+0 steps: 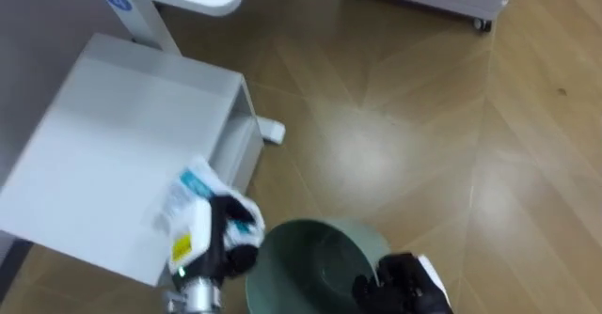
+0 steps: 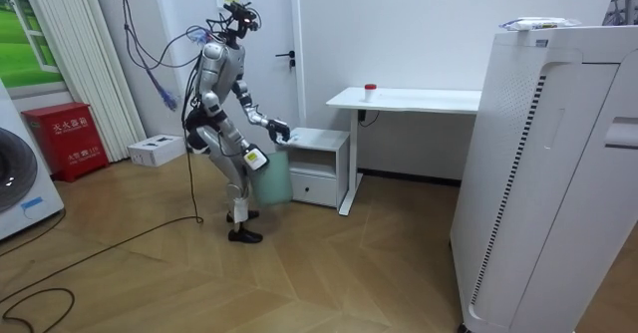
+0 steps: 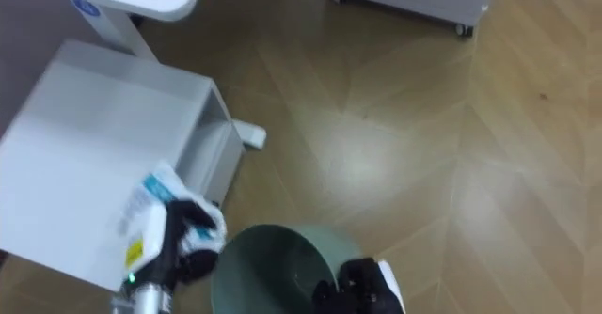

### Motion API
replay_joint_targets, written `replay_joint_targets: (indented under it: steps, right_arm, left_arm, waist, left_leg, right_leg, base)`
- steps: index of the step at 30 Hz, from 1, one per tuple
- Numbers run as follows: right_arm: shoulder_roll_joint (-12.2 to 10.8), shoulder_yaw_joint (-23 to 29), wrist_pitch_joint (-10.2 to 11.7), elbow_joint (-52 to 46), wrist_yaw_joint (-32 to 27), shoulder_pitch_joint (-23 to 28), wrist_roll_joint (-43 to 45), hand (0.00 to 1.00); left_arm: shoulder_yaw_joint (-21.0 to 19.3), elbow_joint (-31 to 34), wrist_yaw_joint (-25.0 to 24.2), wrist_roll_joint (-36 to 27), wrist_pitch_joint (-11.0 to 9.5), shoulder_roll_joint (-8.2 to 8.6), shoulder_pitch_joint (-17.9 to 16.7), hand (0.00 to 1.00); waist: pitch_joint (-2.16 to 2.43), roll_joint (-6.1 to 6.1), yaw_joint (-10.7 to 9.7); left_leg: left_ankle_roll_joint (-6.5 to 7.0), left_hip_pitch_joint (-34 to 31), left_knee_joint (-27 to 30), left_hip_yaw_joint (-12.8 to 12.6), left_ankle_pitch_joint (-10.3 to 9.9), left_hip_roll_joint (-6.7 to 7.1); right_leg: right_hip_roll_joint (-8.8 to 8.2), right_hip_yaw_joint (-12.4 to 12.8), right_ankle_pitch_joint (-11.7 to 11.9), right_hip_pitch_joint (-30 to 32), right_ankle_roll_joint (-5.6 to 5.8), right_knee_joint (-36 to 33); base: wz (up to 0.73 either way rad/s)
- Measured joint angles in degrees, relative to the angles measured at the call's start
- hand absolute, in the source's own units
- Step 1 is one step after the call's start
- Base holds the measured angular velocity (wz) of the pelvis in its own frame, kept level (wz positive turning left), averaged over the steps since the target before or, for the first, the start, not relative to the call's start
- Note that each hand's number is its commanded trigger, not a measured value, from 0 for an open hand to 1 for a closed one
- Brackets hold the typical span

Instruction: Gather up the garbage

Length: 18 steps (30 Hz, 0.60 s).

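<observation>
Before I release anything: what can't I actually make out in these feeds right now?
1. green bin: the eye views' lower edge cuts it off, so its bottom and contents are unseen.
2. right hand: at the bin's rim, cut by the same edge.
3. wrapper in the left hand: blurred, so its kind is unclear.
4. Room view: left hand and wrapper are too small to check.

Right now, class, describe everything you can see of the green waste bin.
The green waste bin is round, open-topped and smooth, plastic by its look. It is held tilted above the wooden floor, close beside the white cabinet. The right hand grips its rim on the robot's right. The left hand, curled round a white-and-blue wrapper, is just off its left rim. Nothing inside can be made out.
</observation>
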<state>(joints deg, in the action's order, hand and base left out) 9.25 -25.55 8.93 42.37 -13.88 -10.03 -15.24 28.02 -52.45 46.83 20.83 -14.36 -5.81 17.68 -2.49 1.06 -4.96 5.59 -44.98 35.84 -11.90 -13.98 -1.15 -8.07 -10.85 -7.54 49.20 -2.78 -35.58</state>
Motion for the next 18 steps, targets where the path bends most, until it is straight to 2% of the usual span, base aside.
replay_joint_targets:
  steps: [2,5,9,14,18]
  right_arm:
    - [0.09,0.18,0.79,-0.15,0.2,0.22,-0.17,1.0]
    - [0.01,0.3,1.97,-0.65,0.87,0.37,-0.17,1.0]
    - [-0.05,0.26,2.29,-0.64,2.1,1.59,-0.19,1.0]
    - [-0.22,0.52,2.29,-0.63,2.12,2.81,-0.03,1.0]
    - [-0.38,0.8,2.29,-0.32,2.08,2.69,-0.18,1.0]
  left_arm:
    - [0.36,1.36,-0.29,-0.45,-0.9,0.59,-1.25,1.0]
    - [0.76,3.52,-1.63,-2.85,-1.87,0.69,-2.4,1.0]
    - [3.83,3.65,-7.36,-9.68,-2.35,0.81,-2.9,1.0]
    - [4.89,3.55,-15.62,-16.26,-3.09,2.13,-5.04,1.0]
    - [5.44,3.41,-19.59,-16.82,-3.11,2.63,-5.98,1.0]
  waist:
    - [0.06,-0.06,0.6]
    - [0.09,-0.06,0.41]
    - [0.1,-0.08,0.46]
    - [0.1,-0.25,0.29]
    - [0.14,-0.34,0.36]
  left_leg:
    - [-0.17,1.77,-1.04,-0.57,0.36,-0.03]
    - [-0.31,2.27,-2.02,-0.76,0.98,0.02]
    - [-0.65,3.13,-2.8,-0.76,1.22,-0.29]
    - [-0.97,3.55,-4.31,-0.78,1.45,-0.36]
    - [-0.96,3.56,-4.69,-0.77,1.46,-0.35]
  right_leg:
    - [0.05,0.24,0.09,-1.36,-0.08,0.48]
    - [0.14,0.28,0.47,-1.67,-0.25,1.14]
    - [0.59,0.01,0.77,-2.66,-0.57,2.23]
    - [1.12,-0.01,1.14,-3.14,-0.53,3.92]
    - [1.21,0.0,1.16,-3.14,-0.5,4.15]
  base:
    - [0.0]
    - [-0.02]
    - [-0.02]
    - [-0.01]
    - [0.0]
